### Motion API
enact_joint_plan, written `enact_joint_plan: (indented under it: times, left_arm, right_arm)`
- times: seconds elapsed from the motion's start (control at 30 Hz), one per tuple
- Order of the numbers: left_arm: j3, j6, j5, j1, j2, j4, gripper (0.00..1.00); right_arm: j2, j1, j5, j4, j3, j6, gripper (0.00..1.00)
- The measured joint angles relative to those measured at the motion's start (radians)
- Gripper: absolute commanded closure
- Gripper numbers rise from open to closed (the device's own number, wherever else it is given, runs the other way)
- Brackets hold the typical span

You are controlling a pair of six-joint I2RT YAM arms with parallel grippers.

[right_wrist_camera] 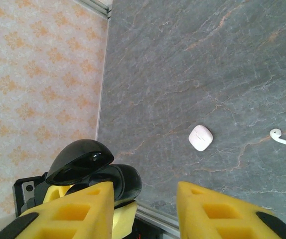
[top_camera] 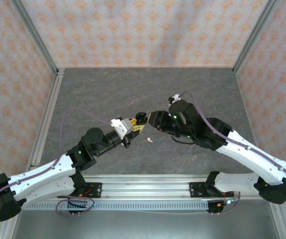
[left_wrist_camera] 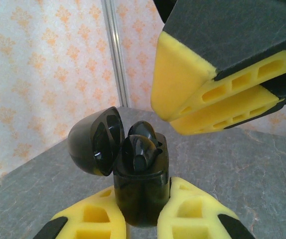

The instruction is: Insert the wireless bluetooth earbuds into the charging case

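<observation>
The left gripper (left_wrist_camera: 144,216) is closed on the lower body of the black charging case (left_wrist_camera: 140,191), with one yellow finger pressing each side, and holds it upright. The case's lid (left_wrist_camera: 90,144) is swung open to one side. Two glossy black earbuds (left_wrist_camera: 138,152) stand in its open top; how deeply they are seated cannot be told.

Just above and beyond the case hangs the right gripper (right_wrist_camera: 145,199). Its fingers are partly open with nothing between them, and the open case sits just outside one finger.

Farther out, past the right gripper's fingertips, a closed white case (right_wrist_camera: 201,138) lies on the grey table (right_wrist_camera: 183,59). A lone white earbud (right_wrist_camera: 280,137) lies near it, not touching.
</observation>
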Motion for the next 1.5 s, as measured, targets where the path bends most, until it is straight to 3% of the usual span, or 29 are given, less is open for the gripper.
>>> enact_joint_plan:
  times: [0.37,0.73,1.07,1.5]
  left_arm:
    - [0.041,0.000,0.090,0.000,-0.026,-0.084,1.00]
    - [0.062,-0.003,0.259,0.000,-0.027,-0.167,1.00]
    - [0.079,-0.031,0.297,0.000,0.027,-0.180,1.00]
    - [0.079,-0.095,0.286,-0.013,0.072,-0.126,1.00]
  right_arm:
    - [-0.091,-0.055,0.004,-0.060,0.063,-0.113,0.62]
    - [-0.052,-0.194,-0.251,0.005,-0.006,-0.125,0.64]
    - [0.004,-0.215,-0.462,0.209,-0.163,-0.009,0.68]
    - [-0.048,-0.222,-0.516,0.271,-0.202,0.016,0.71]
